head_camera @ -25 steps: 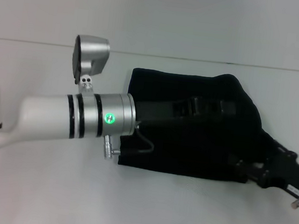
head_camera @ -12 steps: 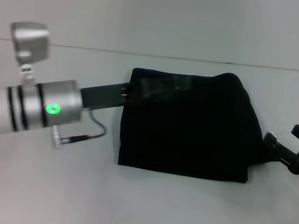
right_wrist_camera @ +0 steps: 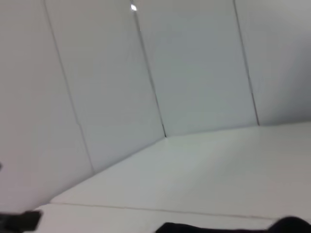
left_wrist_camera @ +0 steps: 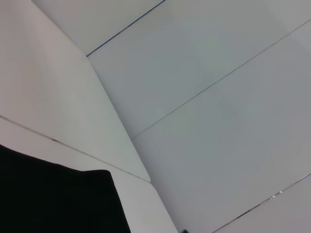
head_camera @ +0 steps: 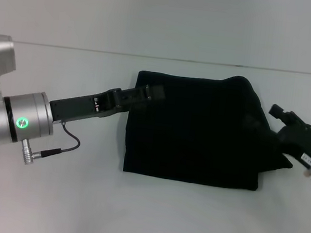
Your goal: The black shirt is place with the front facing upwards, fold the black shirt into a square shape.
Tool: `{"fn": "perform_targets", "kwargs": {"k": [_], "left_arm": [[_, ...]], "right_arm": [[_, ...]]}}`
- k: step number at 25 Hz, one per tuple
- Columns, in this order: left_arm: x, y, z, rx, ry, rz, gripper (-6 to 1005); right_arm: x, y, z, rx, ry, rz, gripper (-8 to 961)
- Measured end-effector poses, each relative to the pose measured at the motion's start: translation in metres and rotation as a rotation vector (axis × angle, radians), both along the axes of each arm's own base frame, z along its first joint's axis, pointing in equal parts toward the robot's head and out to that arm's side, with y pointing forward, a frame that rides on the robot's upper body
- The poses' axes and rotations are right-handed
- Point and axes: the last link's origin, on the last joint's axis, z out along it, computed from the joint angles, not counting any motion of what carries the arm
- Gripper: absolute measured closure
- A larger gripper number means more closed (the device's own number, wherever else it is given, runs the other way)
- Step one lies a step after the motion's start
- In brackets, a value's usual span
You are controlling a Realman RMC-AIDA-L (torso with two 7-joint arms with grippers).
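The black shirt (head_camera: 198, 135) lies folded into a rough rectangle in the middle of the white table, with no lettering showing. My left gripper (head_camera: 154, 92) reaches in from the left, its tip at the shirt's far left corner. My right gripper (head_camera: 278, 112) comes in from the right, its tip beside the shirt's right edge, where the cloth bulges out to a point. A corner of the shirt (left_wrist_camera: 53, 194) shows in the left wrist view. The shirt's edge (right_wrist_camera: 218, 227) shows as a thin dark strip in the right wrist view.
The white table (head_camera: 145, 211) spreads around the shirt on all sides. Its far edge meets a pale panelled wall (head_camera: 167, 16). A cable (head_camera: 65, 143) loops under the left wrist.
The left arm has drawn back to the left, from over the shirt's middle to its far left corner. The right gripper left the shirt's front right part and now sits higher at the right edge.
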Motion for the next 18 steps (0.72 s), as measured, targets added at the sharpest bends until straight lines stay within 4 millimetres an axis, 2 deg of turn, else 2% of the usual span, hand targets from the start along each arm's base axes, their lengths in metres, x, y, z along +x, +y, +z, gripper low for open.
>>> {"fn": "perform_targets", "kwargs": {"k": [4, 8, 9, 13, 18], "left_arm": [[-0.002, 0.0, 0.001, -0.004, 0.012, -0.003, 48], [-0.008, -0.001, 0.01, 0.019, 0.049, -0.042, 49], [-0.011, -0.003, 0.014, 0.036, 0.069, -0.074, 49], [-0.029, -0.013, 0.026, 0.074, 0.169, -0.172, 49], [-0.043, -0.027, 0.025, 0.082, 0.282, -0.266, 48]], "right_arm": [[0.014, 0.018, 0.01, -0.045, 0.135, -0.242, 12], [0.025, 0.032, 0.036, -0.096, 0.293, -0.416, 12], [0.027, 0.037, 0.048, -0.136, 0.365, -0.477, 12], [0.026, 0.045, 0.06, -0.23, 0.451, -0.571, 12], [0.007, 0.059, 0.053, -0.401, 0.467, -0.666, 12]]}}
